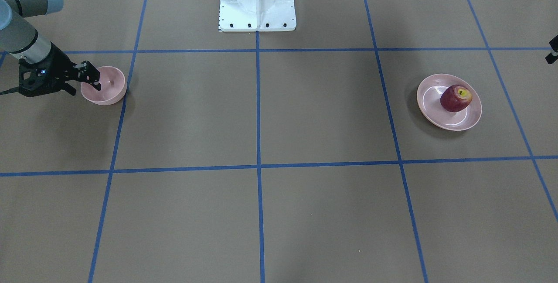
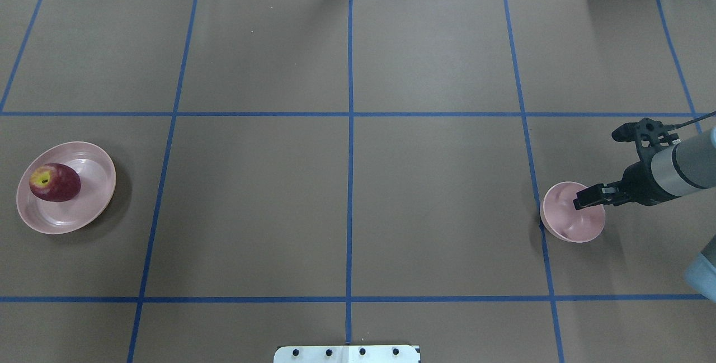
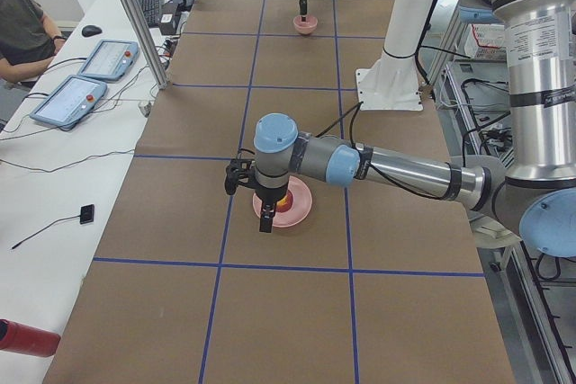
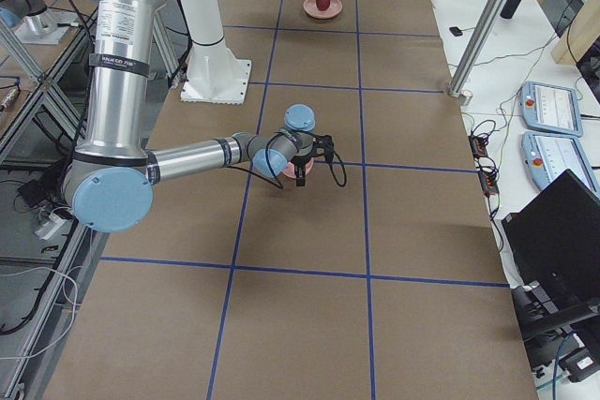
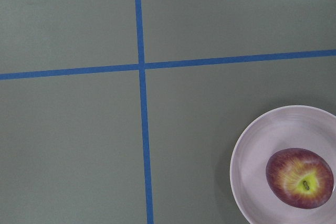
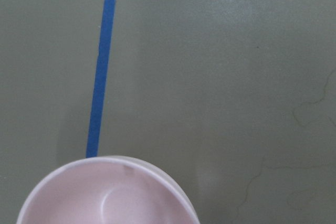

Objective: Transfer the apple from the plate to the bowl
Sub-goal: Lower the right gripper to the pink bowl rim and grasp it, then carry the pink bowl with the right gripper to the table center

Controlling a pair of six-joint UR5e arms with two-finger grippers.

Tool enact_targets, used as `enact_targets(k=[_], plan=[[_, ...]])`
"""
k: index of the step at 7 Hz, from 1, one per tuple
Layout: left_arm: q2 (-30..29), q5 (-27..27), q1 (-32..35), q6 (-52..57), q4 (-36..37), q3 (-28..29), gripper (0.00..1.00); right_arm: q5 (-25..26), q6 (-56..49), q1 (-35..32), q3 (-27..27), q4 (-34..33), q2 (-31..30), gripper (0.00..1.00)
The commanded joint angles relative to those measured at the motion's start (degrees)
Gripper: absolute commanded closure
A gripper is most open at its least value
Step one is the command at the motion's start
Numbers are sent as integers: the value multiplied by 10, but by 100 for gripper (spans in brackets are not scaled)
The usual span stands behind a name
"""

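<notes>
The dark red apple lies on the pale pink plate, also in the overhead view (apple, plate) and the left wrist view (apple). The small pink bowl stands far across the table, empty. My right gripper straddles the bowl's rim with its jaws apart, one finger inside and one outside. My left gripper hangs above the table beside the plate. It shows clearly only in the exterior left view, and it is open.
The white robot base stands at the table's robot-side edge. Blue tape lines divide the brown tabletop into squares. A person sits at a side desk with tablets beyond the table's far edge.
</notes>
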State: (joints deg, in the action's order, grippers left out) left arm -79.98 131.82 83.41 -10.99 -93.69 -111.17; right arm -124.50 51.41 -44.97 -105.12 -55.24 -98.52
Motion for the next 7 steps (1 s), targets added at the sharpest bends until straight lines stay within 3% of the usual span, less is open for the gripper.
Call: enact_targets(k=[1, 4, 5, 6, 7], plan=[[0, 0, 0, 0, 0, 0, 2, -12, 4, 3, 3, 0, -2, 100], [0, 0, 0, 0, 0, 0, 2, -42, 4, -4, -23, -2, 16, 100], [0, 0, 0, 0, 0, 0, 2, -89, 5, -43, -25, -31, 64, 100], [1, 1, 0, 0, 0, -5, 2, -91, 12, -49, -14, -96, 144, 100], [2, 0, 0, 0, 0, -5, 2, -71, 66, -41, 37, -195, 283, 100]])
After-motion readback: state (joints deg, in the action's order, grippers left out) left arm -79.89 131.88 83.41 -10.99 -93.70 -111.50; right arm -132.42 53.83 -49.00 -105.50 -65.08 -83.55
